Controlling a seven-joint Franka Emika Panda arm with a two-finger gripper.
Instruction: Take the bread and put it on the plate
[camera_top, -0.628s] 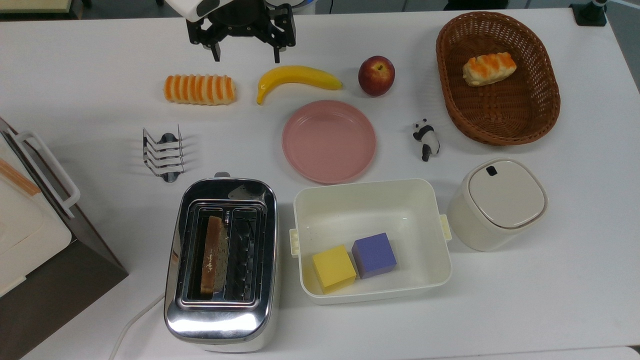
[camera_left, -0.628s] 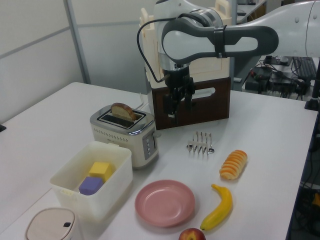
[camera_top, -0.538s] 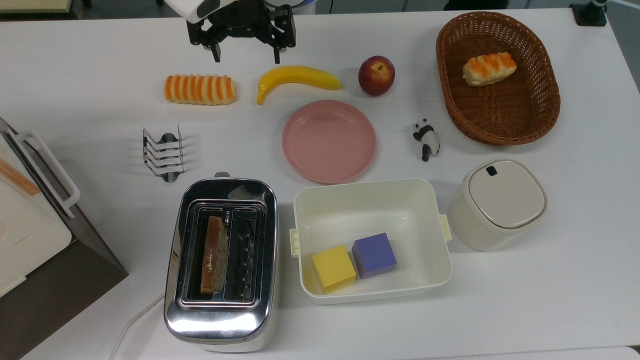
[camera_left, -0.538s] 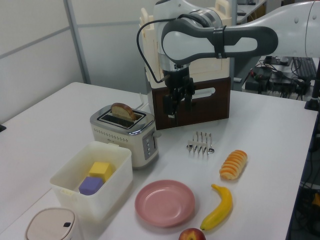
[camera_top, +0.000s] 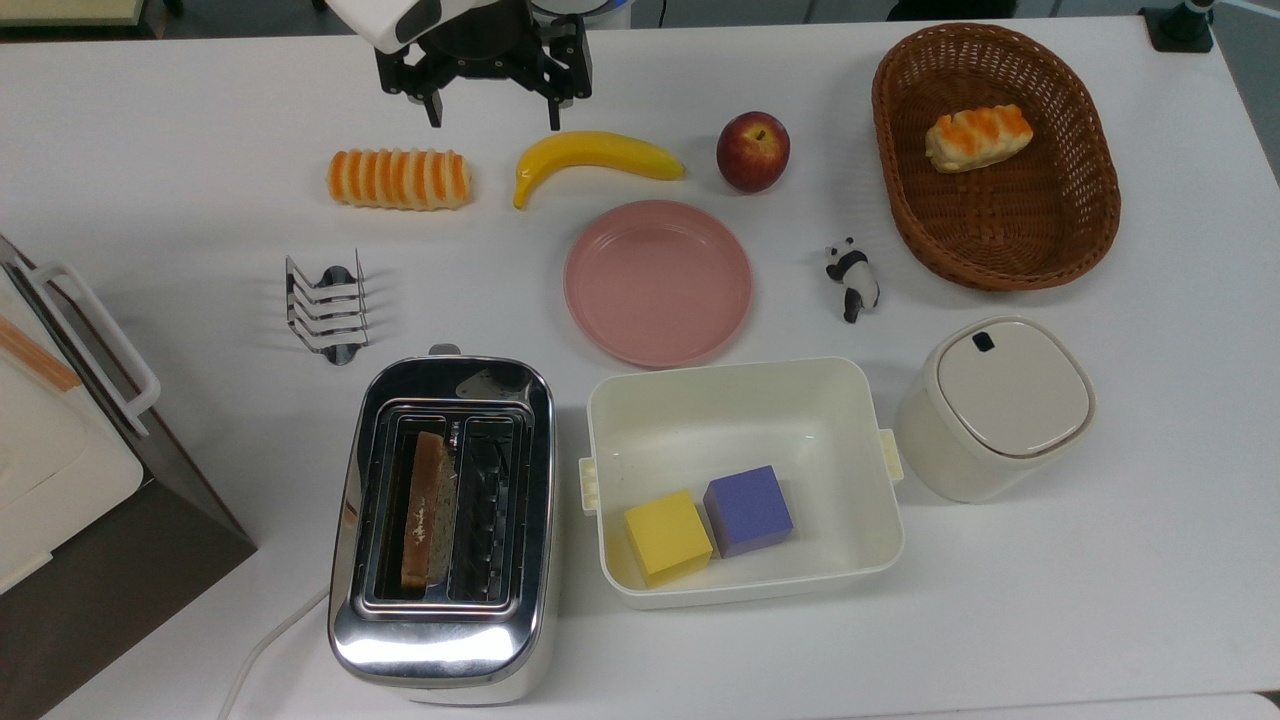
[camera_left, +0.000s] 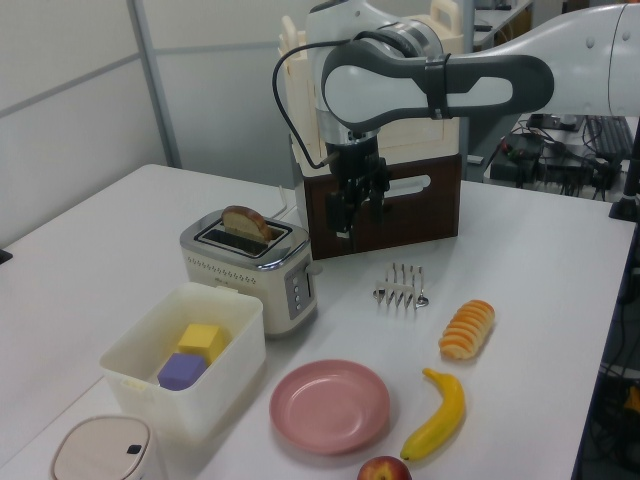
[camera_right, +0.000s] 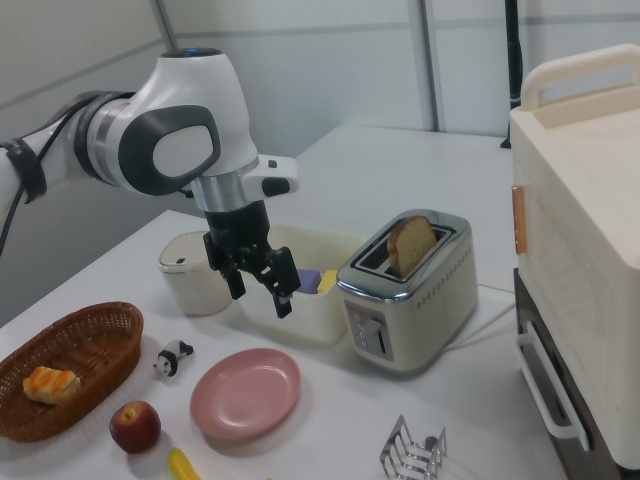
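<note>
The robot arm (camera_right: 165, 150) has glossy white rounded shells joined by dark grey segments. In the right view a broad grey oval panel sits on the side of the big white joint, and a ribbed grey band rings the link behind it. In the left view a long grey oval inset runs along the forearm, and a thin black cable loops from the wrist. Below the wrist hangs the black tool (camera_right: 260, 290), angular and blocky, with two short black fingers (camera_top: 434, 108).
</note>
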